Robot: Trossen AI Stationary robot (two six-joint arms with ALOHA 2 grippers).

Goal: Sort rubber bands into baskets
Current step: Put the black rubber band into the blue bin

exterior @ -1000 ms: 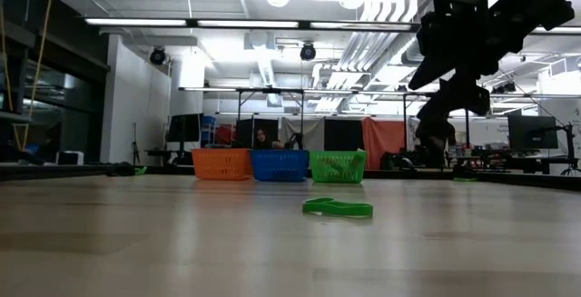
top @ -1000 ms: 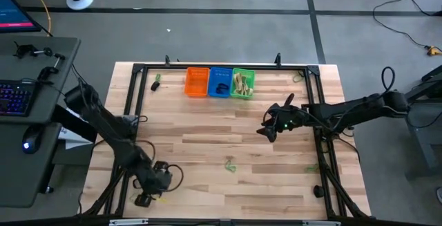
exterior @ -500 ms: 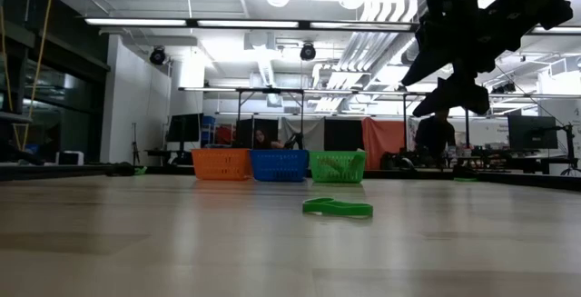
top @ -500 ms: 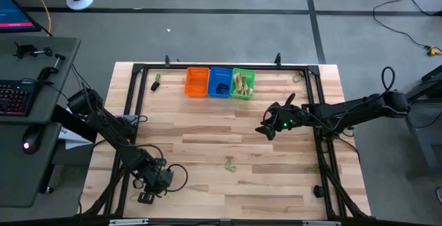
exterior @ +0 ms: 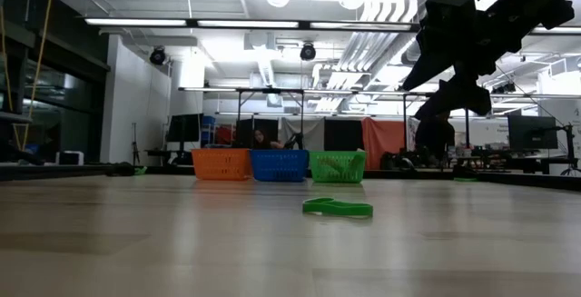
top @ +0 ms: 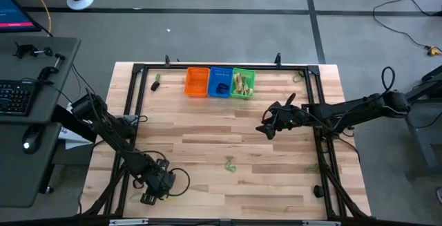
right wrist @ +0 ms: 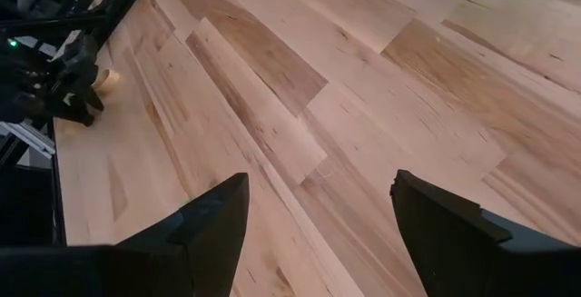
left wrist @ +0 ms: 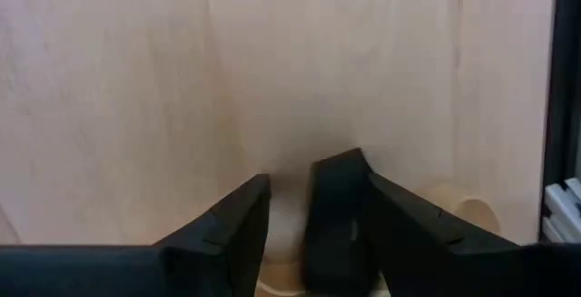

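No readable brands or labels. Left gripper low over table, fingers slightly parted, empty; tan rubber band just beside fingertip. Right gripper wide open, empty, above table. Baskets well beyond both.

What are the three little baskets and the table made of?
The orange basket, blue basket and green basket look like plastic: bright solid colours, slotted walls. The table looks like wood, pale planks with visible grain and a smooth, faintly shiny finish.
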